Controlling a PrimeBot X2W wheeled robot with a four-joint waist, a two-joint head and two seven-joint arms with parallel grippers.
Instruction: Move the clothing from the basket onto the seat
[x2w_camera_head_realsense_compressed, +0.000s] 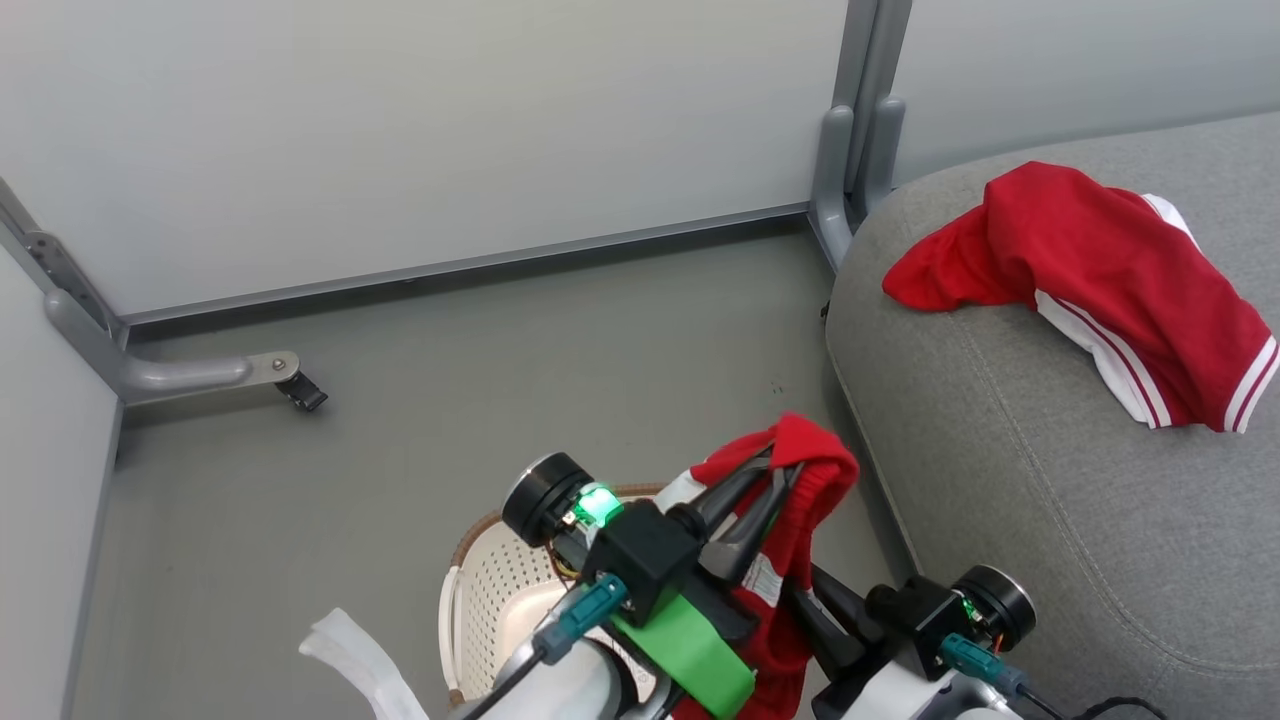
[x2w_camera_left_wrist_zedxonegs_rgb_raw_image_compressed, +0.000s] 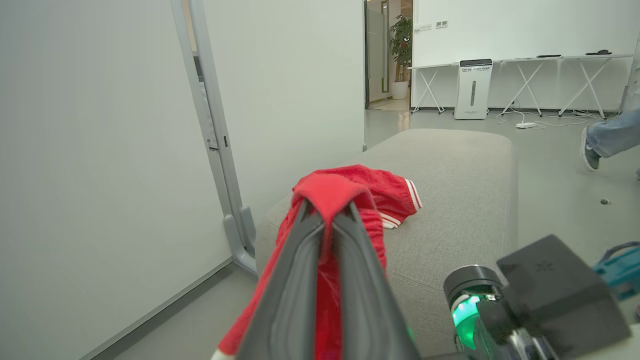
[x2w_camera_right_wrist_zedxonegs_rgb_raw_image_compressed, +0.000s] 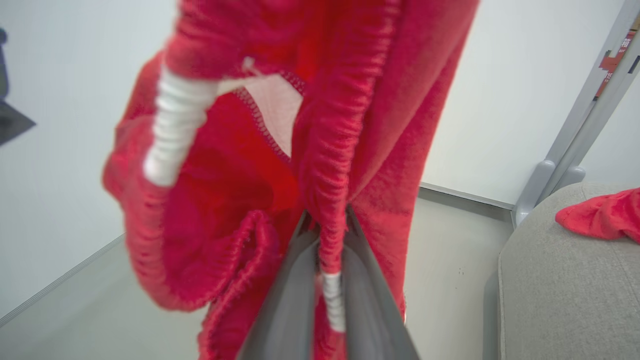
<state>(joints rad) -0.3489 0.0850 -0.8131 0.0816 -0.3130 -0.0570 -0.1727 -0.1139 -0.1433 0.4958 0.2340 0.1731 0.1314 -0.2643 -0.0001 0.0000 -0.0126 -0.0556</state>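
Inspecting from the largest down: the seat (x2w_camera_head_realsense_compressed: 1050, 500) lies at three o'clock in my head view, with one red garment (x2w_camera_head_realsense_compressed: 1100, 280) already delivered onto it. The basket (x2w_camera_head_realsense_compressed: 490, 590) sits at six o'clock. The second garment (x2w_camera_head_realsense_compressed: 815, 465) hangs above it, lifted clear for transfer, I judge. My left pincer (x2w_camera_left_wrist_zedxonegs_rgb_raw_image_compressed: 327, 210) and right pincer (x2w_camera_right_wrist_zedxonegs_rgb_raw_image_compressed: 327, 222) are both clamped on its gathered edge.

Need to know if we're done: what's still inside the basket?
The exposed left part of the basket is bare perforated plastic. The rest is covered by the robot's arms and the red garment they hold, so it cannot be checked.
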